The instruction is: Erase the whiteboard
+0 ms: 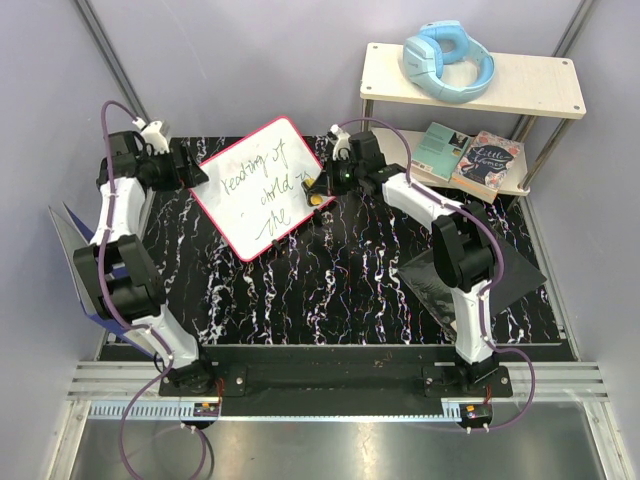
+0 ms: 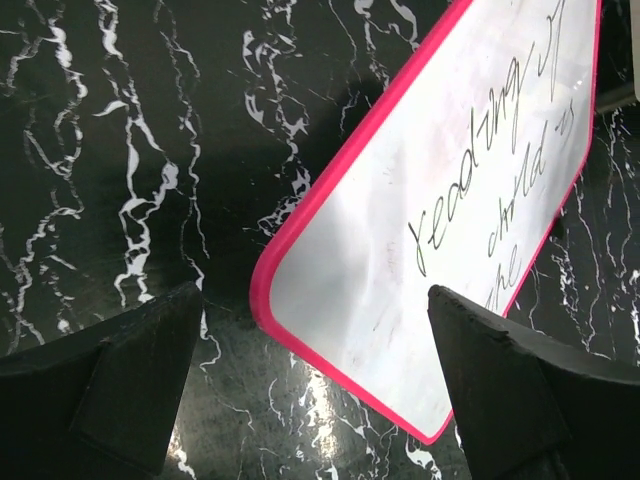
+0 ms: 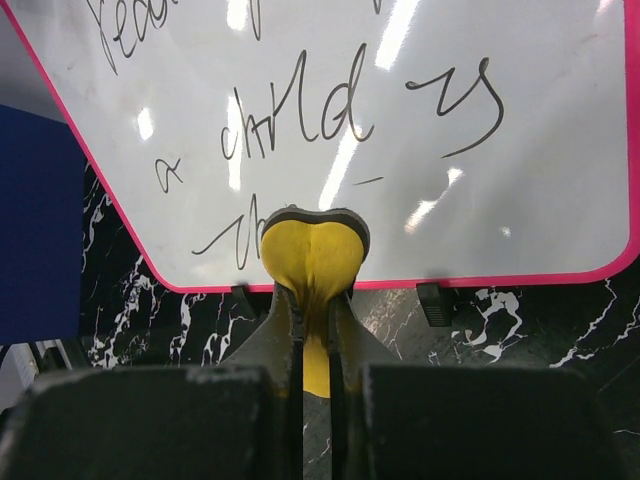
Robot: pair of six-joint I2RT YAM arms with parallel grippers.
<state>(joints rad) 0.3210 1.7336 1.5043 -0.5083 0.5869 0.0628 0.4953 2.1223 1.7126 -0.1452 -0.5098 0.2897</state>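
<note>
Top external: both arms reach to the whiteboard point(image 1: 262, 188) on the black marbled table point(image 1: 350, 285)
Right gripper point(image 3: 312, 300) pinches a yellow eraser point(image 3: 312, 250) at the board's right edge; left gripper point(image 2: 315, 335), fingers spread, hovers by its left corner

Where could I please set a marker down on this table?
The widest bare stretch of marble tabletop lies between the whiteboard and the near edge, flanked by the blue-grey folder and the black pad. The far side is crowded: left gripper, right gripper with its eraser, and shelf.
</note>
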